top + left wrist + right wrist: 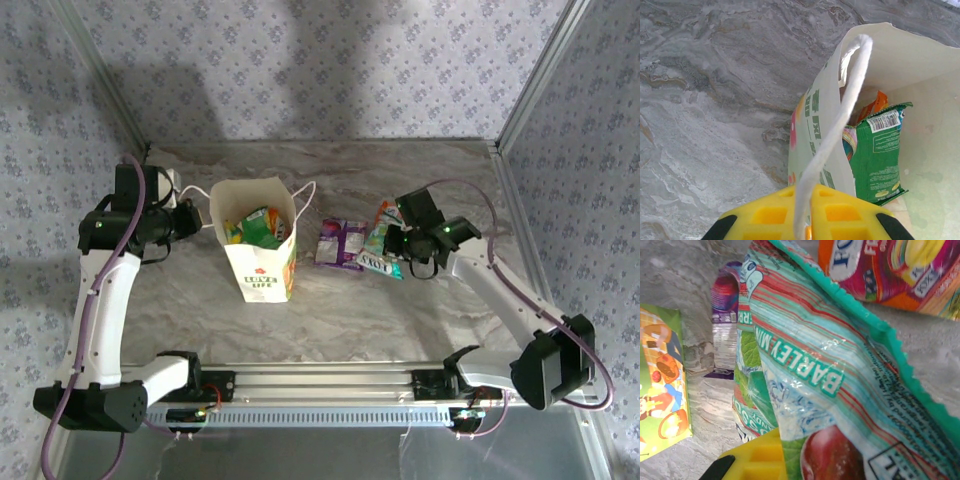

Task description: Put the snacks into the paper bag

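My left gripper [802, 222] is pinching the cord handle [850, 100] of one LOVE LIFE paper bag [262, 280], left-centre. My right gripper [782, 455] is clamping one teal BARLEY MINT packet [830, 375], right. One purple packet [340, 243] is lying between them.

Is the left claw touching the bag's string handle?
Touching. The left wrist view shows the cord handle pinched between the left claw's yellow fingers.

Lab test booth: aluminium frame [533, 85], wallpapered panels [350, 70], marble-print table [330, 310].
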`<state>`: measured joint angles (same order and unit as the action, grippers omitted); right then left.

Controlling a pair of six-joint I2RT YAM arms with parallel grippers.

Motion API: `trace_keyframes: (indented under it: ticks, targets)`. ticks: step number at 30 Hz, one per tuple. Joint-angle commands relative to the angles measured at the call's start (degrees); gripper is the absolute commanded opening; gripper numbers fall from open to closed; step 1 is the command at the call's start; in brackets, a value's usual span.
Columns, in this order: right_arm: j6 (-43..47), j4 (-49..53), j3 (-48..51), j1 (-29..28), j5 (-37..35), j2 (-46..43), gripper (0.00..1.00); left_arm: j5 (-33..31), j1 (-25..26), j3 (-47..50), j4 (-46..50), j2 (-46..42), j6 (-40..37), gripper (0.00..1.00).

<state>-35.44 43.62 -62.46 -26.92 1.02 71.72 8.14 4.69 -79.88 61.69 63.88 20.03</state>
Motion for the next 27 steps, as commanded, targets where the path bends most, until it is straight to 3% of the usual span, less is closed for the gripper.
trace_keyframes:
  ticks: [1,27]
  targets:
    - [3.7,1.4,-5.3,-0.8,-3.9,-0.2,0.11,-0.4,0.6,-1.6,0.2,-0.1,-0.2,0.11]
    - [12.6,0.7,-32.2,-1.3,-7.7,6.3,0.09,-1.8,0.6,-2.9,3.3,-0.3,-2.8,0.14]
